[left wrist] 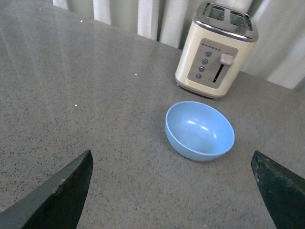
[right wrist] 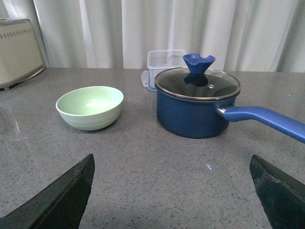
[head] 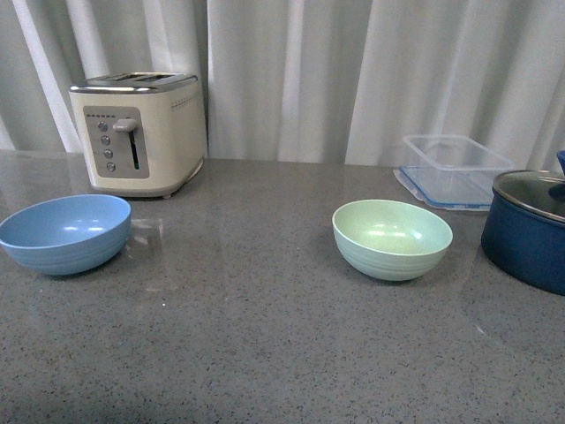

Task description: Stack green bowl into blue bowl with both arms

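Located green bowl (head: 392, 238) right of centre in front-view frame, mid height. Upright, mouth up, resting on grey speckled countertop (head: 265, 344). Faint ridges seen nr base. Located blue bowl (head: 64, 233) at far left edge of same frame, approx same height in pic. Also upright, mouth up, on countertop. Well apart from green bowl, bare counter btwn. Not stacked yet.

Logged navy pot (head: 528, 234) w/ glass lid (head: 534, 190) at right edge of front frame, cut off by it; near green bowl, not touching. Clear plastic container (head: 452, 170) w/ blue-edged lid under it, behind green bowl, just beside pot. Cream toaster (head: 139, 132) in upper left, behind blue bowl, apart from it. White curtain (head: 291, 71) across whole top of frame.

Left wrist cam: left gripper (left wrist: 170, 160) above counter, jaws wide apart, clamped on nothing. Blunt black fingers (left wrist: 59, 198) at either side of view. Blue bowl ahead of fingertips, roughly centred btwn them, not touched. Toaster beyond bowl.

Right wrist cam: right gripper (right wrist: 171, 160) low over counter, jaws likewise wide apart, gripping nothing. Fingers (right wrist: 59, 198) touching no object. Green bowl ahead, nearer one finger's side. Pot beside it w/ blue knob (right wrist: 198, 62) on lid and blue handle (right wrist: 267, 119) pointing away from bowl. Container behind pot.
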Controlling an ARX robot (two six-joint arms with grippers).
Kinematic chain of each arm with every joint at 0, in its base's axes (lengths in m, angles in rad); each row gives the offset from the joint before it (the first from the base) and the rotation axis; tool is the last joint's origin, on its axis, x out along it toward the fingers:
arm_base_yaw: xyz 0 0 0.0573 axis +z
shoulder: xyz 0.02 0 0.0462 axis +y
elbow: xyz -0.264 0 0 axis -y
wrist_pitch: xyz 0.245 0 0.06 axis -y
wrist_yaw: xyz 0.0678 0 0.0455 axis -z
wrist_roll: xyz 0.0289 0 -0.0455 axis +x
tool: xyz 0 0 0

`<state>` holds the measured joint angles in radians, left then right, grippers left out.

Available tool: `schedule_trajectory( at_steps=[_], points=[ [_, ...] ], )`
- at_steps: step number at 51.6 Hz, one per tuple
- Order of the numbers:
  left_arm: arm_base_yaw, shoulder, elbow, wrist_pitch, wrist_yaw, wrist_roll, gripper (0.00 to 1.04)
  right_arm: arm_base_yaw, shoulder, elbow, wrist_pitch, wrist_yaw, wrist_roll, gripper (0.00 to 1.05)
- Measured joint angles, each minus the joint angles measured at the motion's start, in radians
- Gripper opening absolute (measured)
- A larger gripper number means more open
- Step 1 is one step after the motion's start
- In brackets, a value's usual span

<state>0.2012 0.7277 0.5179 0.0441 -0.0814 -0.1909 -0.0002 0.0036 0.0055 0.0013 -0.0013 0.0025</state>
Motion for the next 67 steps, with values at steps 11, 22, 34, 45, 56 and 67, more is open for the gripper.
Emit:
schedule_trajectory(
  at_steps=[11, 22, 34, 45, 56, 67],
  points=[
    [0.067, 0.274, 0.207, -0.069, 0.06, -0.113, 0.98, 0.0, 0.0, 0.0, 0.0, 0.0, 0.0, 0.95],
    [0.067, 0.47, 0.331, -0.131, 0.087, -0.171, 0.98, 0.0, 0.0, 0.0, 0.0, 0.0, 0.0, 0.95],
    [0.028, 0.679, 0.475, -0.177, 0.103, -0.209, 0.98, 0.0, 0.0, 0.0, 0.0, 0.0, 0.0, 0.95],
    [-0.028, 0.877, 0.626, -0.233, 0.064, -0.214, 0.98, 0.0, 0.0, 0.0, 0.0, 0.0, 0.0, 0.95],
    [-0.074, 1.002, 0.733, -0.269, 0.035, -0.214, 0.98, 0.0, 0.0, 0.0, 0.0, 0.0, 0.0, 0.95],
    [-0.094, 1.089, 0.803, -0.289, 0.014, -0.219, 0.98, 0.0, 0.0, 0.0, 0.0, 0.0, 0.0, 0.95]
  ],
)
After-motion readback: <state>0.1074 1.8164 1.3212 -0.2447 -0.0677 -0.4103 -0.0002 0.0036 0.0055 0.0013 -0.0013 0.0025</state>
